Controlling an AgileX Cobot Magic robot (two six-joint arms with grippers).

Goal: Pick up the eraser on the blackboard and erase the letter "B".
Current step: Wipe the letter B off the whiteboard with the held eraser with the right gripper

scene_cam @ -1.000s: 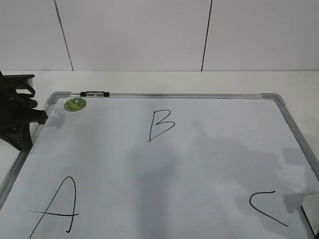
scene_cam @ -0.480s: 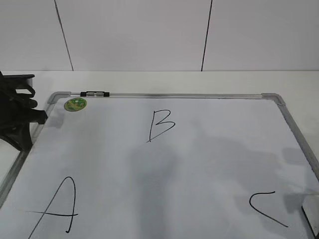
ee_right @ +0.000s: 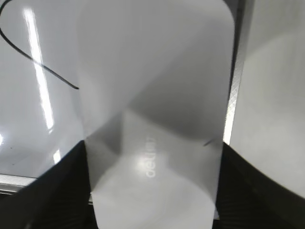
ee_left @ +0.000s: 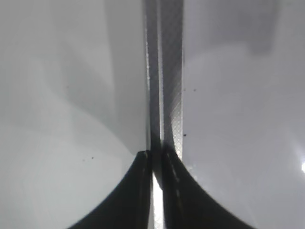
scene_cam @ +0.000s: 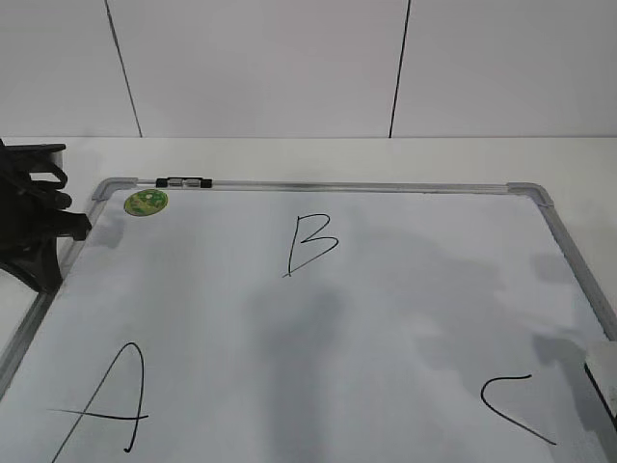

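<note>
The blackboard [scene_cam: 540, 204] is a white board in a silver frame, lying flat. The small letter "B" [scene_cam: 313, 243] is drawn at its upper middle. The white eraser [scene_cam: 603, 367] shows at the lower right edge of the exterior view. In the right wrist view the eraser [ee_right: 157, 95] fills the middle, with grey lettering on top. My right gripper [ee_right: 153, 143] is shut on its two long sides, beside the board's frame [ee_right: 236, 86]. My left gripper [scene_cam: 39, 227] is shut and empty at the board's left edge, its jaws together [ee_left: 156, 155] over the frame [ee_left: 167, 71].
A large "A" [scene_cam: 111, 410] is at the lower left and an open "C" [scene_cam: 511, 405] at the lower right, just left of the eraser. A round green sticker [scene_cam: 146, 202] and a small black clip [scene_cam: 183, 181] sit at the far left corner. A white wall stands behind.
The eraser has shifted upward in the exterior view, away from the bottom edge, and the shadow on the board's right side has moved with it. The left gripper has not moved.
</note>
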